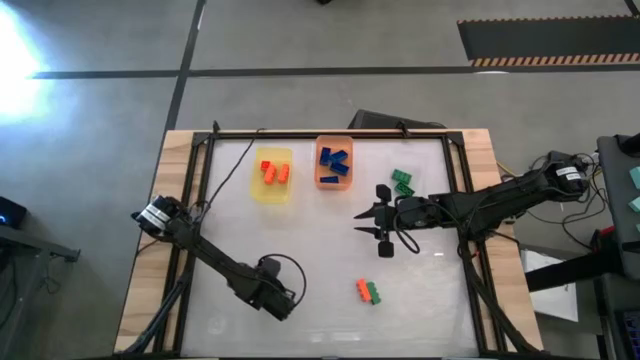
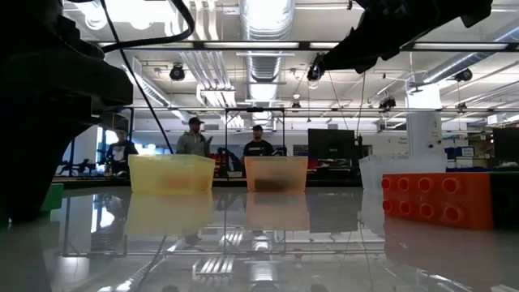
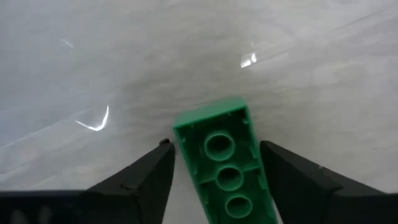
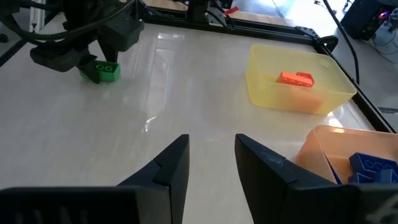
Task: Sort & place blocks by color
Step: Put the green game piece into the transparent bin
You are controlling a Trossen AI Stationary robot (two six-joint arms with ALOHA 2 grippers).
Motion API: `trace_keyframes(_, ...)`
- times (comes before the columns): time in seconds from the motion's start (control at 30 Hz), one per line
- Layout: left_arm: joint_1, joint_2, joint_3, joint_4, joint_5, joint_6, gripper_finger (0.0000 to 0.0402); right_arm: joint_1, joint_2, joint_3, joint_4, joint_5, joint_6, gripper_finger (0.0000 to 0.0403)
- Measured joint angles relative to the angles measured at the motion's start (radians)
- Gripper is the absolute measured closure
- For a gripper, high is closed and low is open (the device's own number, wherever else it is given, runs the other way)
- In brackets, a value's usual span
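Left claw over a green block, low centre-left of table; right claw idle mid-table.

Left gripper (image 3: 214, 165) straddles green block (image 3: 224, 165), fingers parted, gaps both sides, not clamped. Right gripper (image 4: 211, 155) empty, fingers apart, centre-right. Yellow tray (image 1: 272, 193) with orange blocks (image 1: 274, 171) and orange tray (image 1: 333, 182) with blue blocks (image 1: 333, 161), upper centre. Green pair (image 1: 403, 181) upper right; orange-green pair (image 1: 368, 291) lower centre. People stand beyond the table.
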Motion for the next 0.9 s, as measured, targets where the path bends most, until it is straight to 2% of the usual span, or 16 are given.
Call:
trace_keyframes(0.27, 0.000, -0.011, -0.002, 0.016, 0.001, 0.026, 0.0275, 0.000, 0.000, 0.000, 0.000, 0.000, 0.013, 0.0281)
trace_keyframes(0.5, 0.000, -0.014, -0.002, 0.013, 0.000, 0.054, 0.0276, 0.000, 0.000, 0.000, 0.000, 0.000, 0.011, 0.0283)
trace_keyframes(0.67, 0.008, -0.039, 0.030, 0.011, -0.047, 0.157, 0.0275, 0.000, 0.000, 0.000, 0.000, 0.000, 0.009, 0.0278)
trace_keyframes(0.9, 0.059, -0.154, 0.063, 0.012, -0.285, 0.439, 0.0269, 0.000, 0.000, 0.000, 0.028, -0.002, 0.002, 0.0277)
